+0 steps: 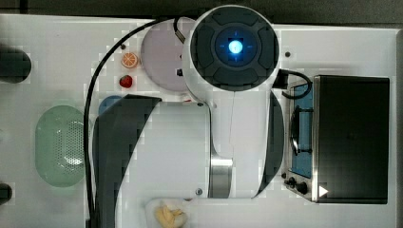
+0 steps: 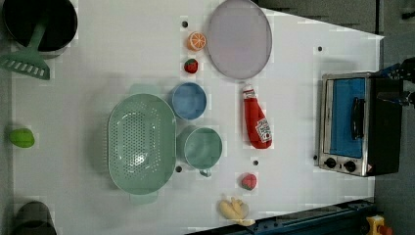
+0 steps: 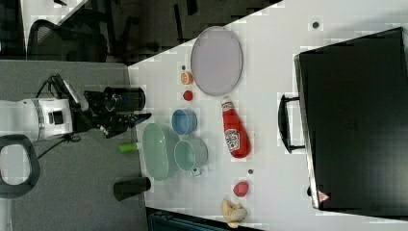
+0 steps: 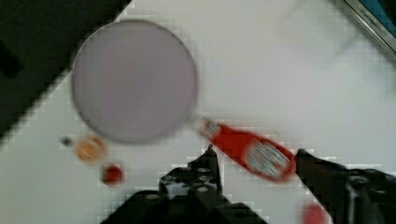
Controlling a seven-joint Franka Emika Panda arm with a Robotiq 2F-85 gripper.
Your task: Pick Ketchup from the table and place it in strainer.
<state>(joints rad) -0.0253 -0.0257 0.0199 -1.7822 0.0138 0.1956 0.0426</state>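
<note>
The ketchup [image 2: 256, 120], a slim red bottle with a whitish cap, lies flat on the white table between the lilac plate and the toaster oven; it also shows in the right view [image 3: 235, 132]. The strainer [image 2: 141, 143], a pale mint-green oval basket with a perforated bottom, stands empty toward the left view's left, beyond two bowls [image 1: 59, 145] [image 3: 156, 150]. My gripper [image 4: 254, 154] hangs open well above the table with nothing in it. In the wrist view the ketchup [image 4: 250, 151] lies far below, between the two dark fingers [image 4: 208, 163]. In the right view the gripper [image 3: 137, 119] is raised near the strainer's end.
A lilac plate [image 2: 239, 38], an orange slice [image 2: 196, 41] and a strawberry [image 2: 191, 65] lie near the bottle's cap. A blue bowl [image 2: 189, 101] and a green cup [image 2: 201, 147] stand beside the strainer. A toaster oven [image 2: 350, 125], a pinkish-red lump [image 2: 248, 181] and a yellow fruit [image 2: 233, 208] are nearby.
</note>
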